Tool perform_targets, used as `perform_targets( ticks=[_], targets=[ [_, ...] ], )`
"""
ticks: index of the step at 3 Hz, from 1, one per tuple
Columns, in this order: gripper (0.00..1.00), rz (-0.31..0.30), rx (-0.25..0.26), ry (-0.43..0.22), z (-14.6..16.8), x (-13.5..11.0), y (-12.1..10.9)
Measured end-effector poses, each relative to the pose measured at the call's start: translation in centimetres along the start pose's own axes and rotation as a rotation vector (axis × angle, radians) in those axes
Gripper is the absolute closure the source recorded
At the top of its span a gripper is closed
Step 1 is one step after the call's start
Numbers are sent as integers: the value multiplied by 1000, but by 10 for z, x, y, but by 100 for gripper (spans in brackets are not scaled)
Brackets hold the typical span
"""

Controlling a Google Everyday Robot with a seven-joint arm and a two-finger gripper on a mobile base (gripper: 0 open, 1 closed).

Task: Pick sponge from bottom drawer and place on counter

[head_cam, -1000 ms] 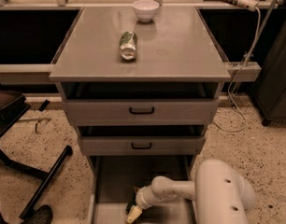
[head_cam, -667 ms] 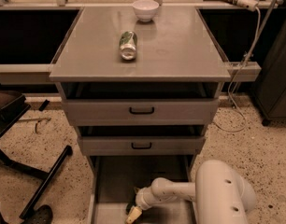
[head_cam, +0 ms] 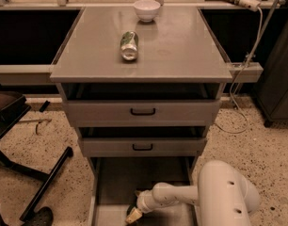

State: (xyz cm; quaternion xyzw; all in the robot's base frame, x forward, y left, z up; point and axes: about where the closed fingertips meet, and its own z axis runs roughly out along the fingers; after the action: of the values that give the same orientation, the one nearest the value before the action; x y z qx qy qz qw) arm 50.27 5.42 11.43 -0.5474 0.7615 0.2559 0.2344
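Observation:
The bottom drawer [head_cam: 123,178] is pulled open, and its grey floor shows below the two shallower drawers. My gripper [head_cam: 133,215] reaches down into it from the right, low over the floor near the drawer's front. The white arm [head_cam: 224,194] fills the lower right. I cannot make out the sponge; it may be hidden under or behind the gripper. The counter [head_cam: 181,46] is the broad grey top of the cabinet, well above the gripper.
A green-and-silver can [head_cam: 129,45] lies on its side on the counter's left middle. A white bowl [head_cam: 147,9] stands at its back edge. Two upper drawers with black handles [head_cam: 142,111] are slightly open. A black chair base [head_cam: 36,182] stands on the floor at left, and cables [head_cam: 243,79] hang at right.

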Motion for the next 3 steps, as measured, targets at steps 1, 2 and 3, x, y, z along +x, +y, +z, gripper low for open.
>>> perform_targets(
  ticks=[1,2,3],
  targets=[
    [42,0,0,0,0,0,0],
    [65,0,0,0,0,0,0],
    [88,13,-9,-23,-8,-6,0]
  ],
)
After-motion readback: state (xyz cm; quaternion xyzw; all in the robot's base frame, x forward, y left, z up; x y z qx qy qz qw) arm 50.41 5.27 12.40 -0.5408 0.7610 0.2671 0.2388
